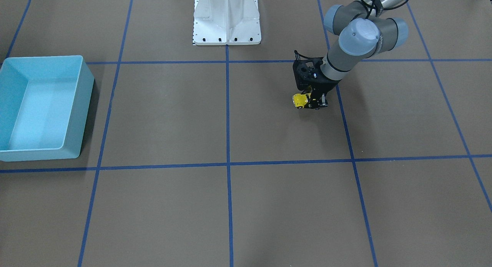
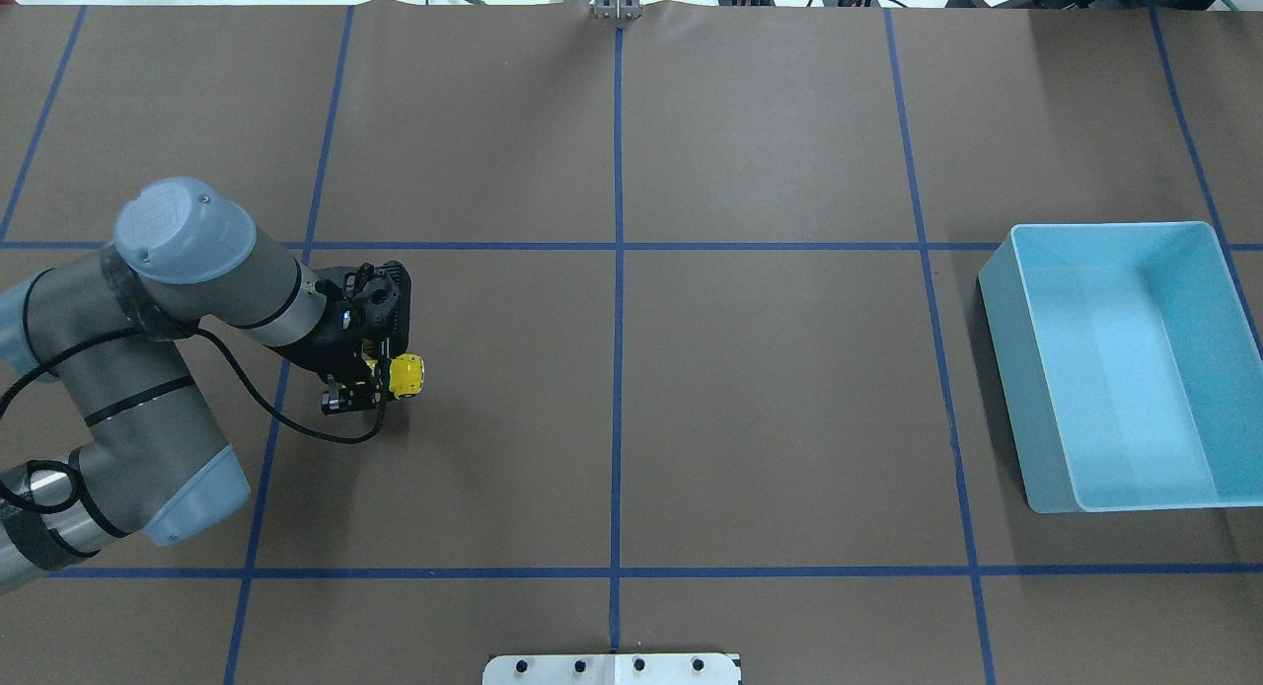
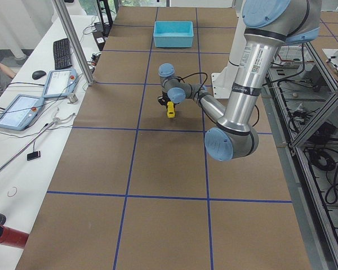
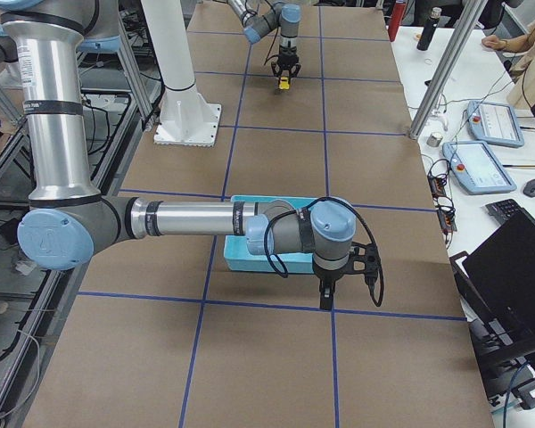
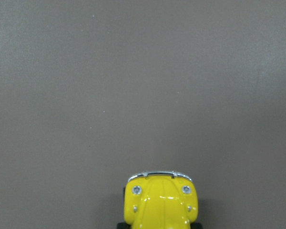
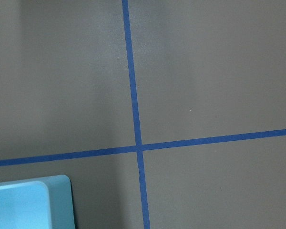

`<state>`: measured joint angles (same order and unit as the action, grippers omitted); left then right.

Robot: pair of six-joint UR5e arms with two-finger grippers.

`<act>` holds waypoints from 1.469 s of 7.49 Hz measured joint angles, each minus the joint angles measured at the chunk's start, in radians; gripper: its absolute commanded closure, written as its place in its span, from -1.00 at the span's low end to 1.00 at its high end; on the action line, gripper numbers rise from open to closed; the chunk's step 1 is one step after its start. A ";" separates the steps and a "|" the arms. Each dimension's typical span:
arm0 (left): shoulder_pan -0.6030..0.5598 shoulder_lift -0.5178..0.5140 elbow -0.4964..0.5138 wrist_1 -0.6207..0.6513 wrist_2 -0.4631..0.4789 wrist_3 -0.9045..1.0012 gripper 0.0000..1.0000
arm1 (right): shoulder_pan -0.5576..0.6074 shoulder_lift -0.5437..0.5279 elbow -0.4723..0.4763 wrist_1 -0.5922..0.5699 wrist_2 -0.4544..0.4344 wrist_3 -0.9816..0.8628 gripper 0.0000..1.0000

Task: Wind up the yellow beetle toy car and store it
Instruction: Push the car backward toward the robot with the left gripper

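Yellow and glossy, the yellow beetle toy car (image 2: 406,376) is pinched in the closed claw of the left gripper (image 2: 367,389). It is held low at the table (image 2: 770,389) on the robot's left side, its nose poking past the fingers. Whether it is wound yet cannot be told, and storing is clearly still to do. The light-blue bin (image 2: 1026,389) stands well apart on the robot's right, with nothing in it. The right gripper (image 4: 326,299) hangs beside that bin; it is fully open.

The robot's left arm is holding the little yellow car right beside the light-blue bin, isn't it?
Not beside it. The overhead view shows the left arm's fingers holding the yellow car far from the light-blue bin, at the opposite end.
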<state>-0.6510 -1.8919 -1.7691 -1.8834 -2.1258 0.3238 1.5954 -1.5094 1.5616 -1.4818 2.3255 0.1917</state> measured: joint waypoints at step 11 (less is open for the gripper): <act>-0.021 0.055 0.028 -0.016 -0.052 0.002 1.00 | 0.000 -0.002 0.000 0.002 0.001 0.000 -1.00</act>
<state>-0.6724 -1.8367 -1.7415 -1.8990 -2.1782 0.3256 1.5954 -1.5110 1.5616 -1.4803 2.3270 0.1914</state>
